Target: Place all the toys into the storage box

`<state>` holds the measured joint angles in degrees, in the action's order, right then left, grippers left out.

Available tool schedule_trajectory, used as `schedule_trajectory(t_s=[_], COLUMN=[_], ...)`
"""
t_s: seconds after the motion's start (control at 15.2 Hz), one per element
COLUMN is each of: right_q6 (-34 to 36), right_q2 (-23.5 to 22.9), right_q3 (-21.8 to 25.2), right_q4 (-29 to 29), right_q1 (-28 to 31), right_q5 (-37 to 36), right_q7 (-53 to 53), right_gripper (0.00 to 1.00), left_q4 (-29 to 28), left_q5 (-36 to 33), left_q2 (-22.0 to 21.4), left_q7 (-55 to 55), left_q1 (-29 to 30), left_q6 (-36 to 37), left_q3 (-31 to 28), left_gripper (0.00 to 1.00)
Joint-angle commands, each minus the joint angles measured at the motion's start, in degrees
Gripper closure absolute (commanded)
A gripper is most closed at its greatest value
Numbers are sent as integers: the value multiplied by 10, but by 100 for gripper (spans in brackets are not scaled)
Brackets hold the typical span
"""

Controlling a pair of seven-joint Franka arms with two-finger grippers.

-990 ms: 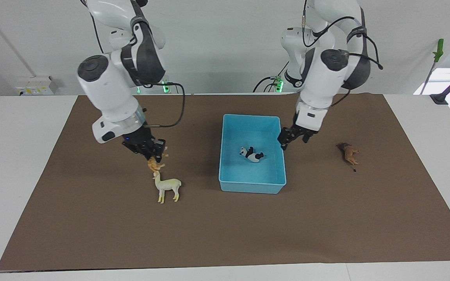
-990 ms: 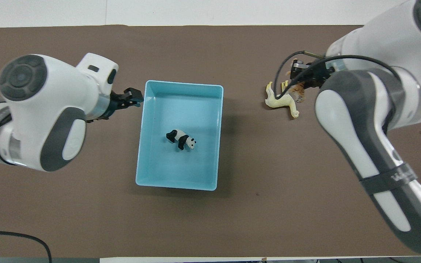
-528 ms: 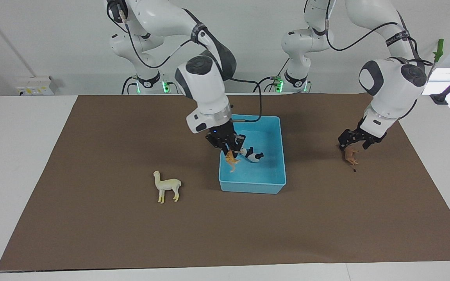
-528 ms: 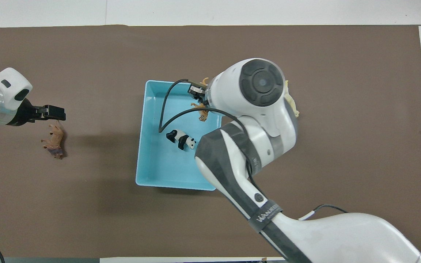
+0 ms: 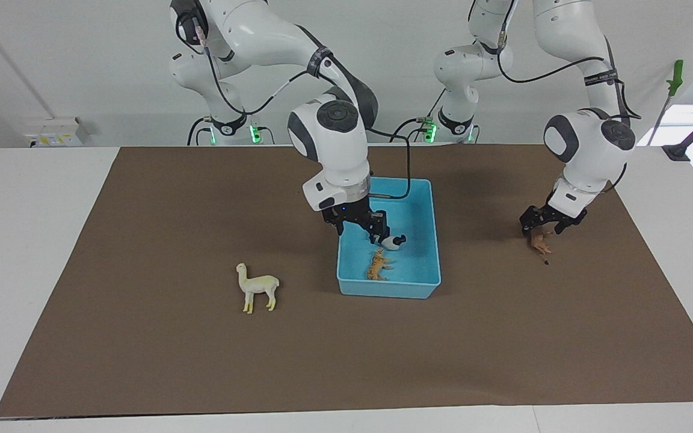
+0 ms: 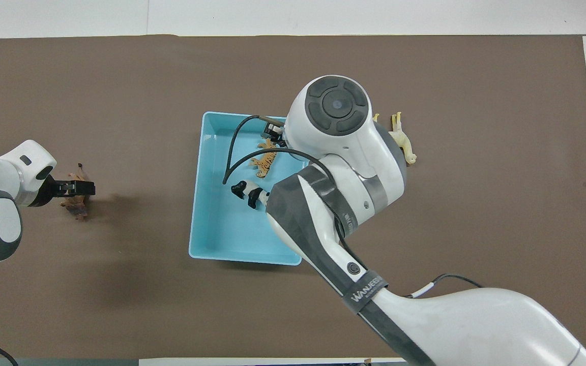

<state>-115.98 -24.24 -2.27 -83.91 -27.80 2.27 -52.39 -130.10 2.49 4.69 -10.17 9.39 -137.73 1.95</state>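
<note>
The light blue storage box (image 5: 388, 287) sits mid-table. The orange tiger (image 5: 378, 265) lies on its side in it, farther from the robots than the panda (image 5: 393, 242). My right gripper (image 5: 361, 231) hangs open and empty over the box, well above the tiger. The cream alpaca (image 5: 257, 287) stands on the mat toward the right arm's end. The brown lion (image 5: 541, 245) lies toward the left arm's end. My left gripper (image 5: 543, 225) is low over the lion's body with its fingers apart. The overhead view shows the box (image 6: 244, 260), tiger (image 6: 265, 158), panda (image 6: 248, 192), alpaca (image 6: 403, 141), lion (image 6: 76, 207) and left gripper (image 6: 77, 189).
A brown mat (image 5: 172, 361) covers most of the white table (image 5: 21, 240). The right arm's wrist (image 6: 336, 117) hides part of the box and part of the alpaca in the overhead view.
My right gripper carried the tiger from beside the alpaca to the box and let it go; the tiger now lies in the box. My left gripper moved from the box to the lion and lowered onto it.
</note>
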Motion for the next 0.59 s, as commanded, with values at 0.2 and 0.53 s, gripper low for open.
schedule_trajectory(t_s=[0.2,0.53], right_q6=[18,-77], right_q2=[36,75], right_q3=[-5,-5], right_q4=[-37,-160], right_q1=[140,187], right_q5=[-2,-2], right_q7=[310,524], right_gripper=[0,0], left_q4=[-17,-30], left_q5=[-18,-19], left_q2=[0,17], left_q7=[-6,-6], left_q1=[25,23], left_q6=[-53,-61], left_q3=[4,5], left_gripper=[0,0])
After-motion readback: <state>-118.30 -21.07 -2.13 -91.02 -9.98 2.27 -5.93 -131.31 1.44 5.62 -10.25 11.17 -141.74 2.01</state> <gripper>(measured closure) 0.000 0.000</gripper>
